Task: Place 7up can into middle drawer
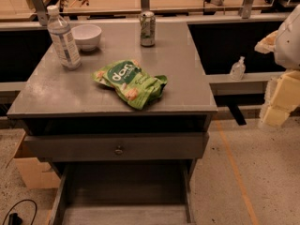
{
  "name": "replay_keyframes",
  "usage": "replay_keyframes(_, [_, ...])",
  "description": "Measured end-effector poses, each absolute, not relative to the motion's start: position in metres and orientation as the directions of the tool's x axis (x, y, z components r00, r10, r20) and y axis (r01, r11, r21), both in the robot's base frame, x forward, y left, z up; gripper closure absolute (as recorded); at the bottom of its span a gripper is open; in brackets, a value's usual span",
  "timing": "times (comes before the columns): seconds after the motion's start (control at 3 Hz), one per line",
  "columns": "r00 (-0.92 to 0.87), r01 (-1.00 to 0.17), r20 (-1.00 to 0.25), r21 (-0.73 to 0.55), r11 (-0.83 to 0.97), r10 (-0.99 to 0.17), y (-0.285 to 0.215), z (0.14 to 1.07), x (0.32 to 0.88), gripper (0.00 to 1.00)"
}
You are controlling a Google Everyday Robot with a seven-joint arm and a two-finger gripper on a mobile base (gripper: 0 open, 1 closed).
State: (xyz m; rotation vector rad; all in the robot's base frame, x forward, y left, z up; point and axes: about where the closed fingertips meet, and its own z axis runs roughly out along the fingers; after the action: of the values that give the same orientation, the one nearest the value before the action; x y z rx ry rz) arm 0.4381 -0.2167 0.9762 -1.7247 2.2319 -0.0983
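Since middle drawer (124, 213) is gaping beneath cabinet top (70, 93) for delivery, gripper (276, 104) is hovering right of cabinet top, fully open, 7up can (147, 28) standing ungrasped.

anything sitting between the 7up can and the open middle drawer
Yes: the green snack bag lies on the cabinet top between the 7up can at the back and the middle drawer open below the front. The gripper is off to the right of the cabinet top.

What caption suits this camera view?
The can stands on the cabinet, drawer open below, pincer at the right edge.
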Motion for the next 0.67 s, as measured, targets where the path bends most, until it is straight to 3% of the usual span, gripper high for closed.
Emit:
replay_keyframes(0.33, [-0.221, -0.931, -0.207, -0.246, 0.27, -0.953, -0.217, 0.976, 0.438, 0.0])
replay_keyframes(0.67, [-0.228, -0.917, -0.29, -0.258, 0.305, -0.929, -0.21, 0.977, 0.463, 0.0])
